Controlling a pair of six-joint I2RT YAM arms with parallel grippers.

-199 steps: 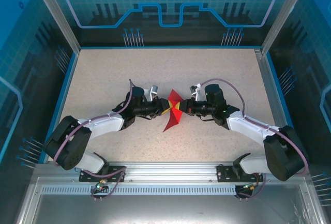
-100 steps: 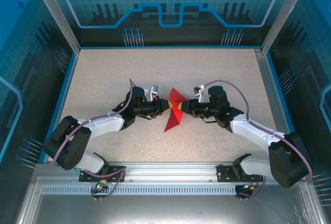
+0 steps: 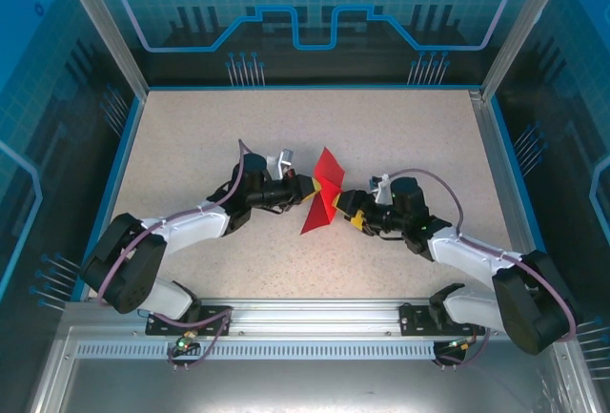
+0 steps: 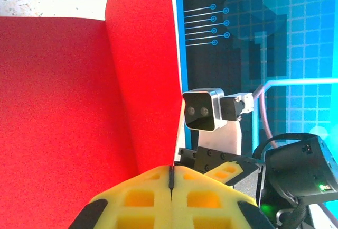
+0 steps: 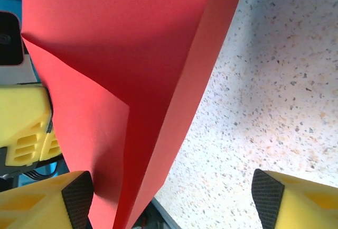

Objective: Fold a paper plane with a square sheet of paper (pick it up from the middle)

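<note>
- Top external view: the left end effector has just clamped fully shut on the left edge of the sheet of paper. In the left wrist view its yellow pads are pressed together.
- The sheet, bright red and part-folded with a crease, is held up over the middle of the worktop. Its flaps spread at the far end and at the near end and taper to a pinch in the middle.
- The right end effector has let go, jaws wide, and drawn back to the near right. The left one alone carries the sheet, so I judge this a handover before a regrasp.
</note>
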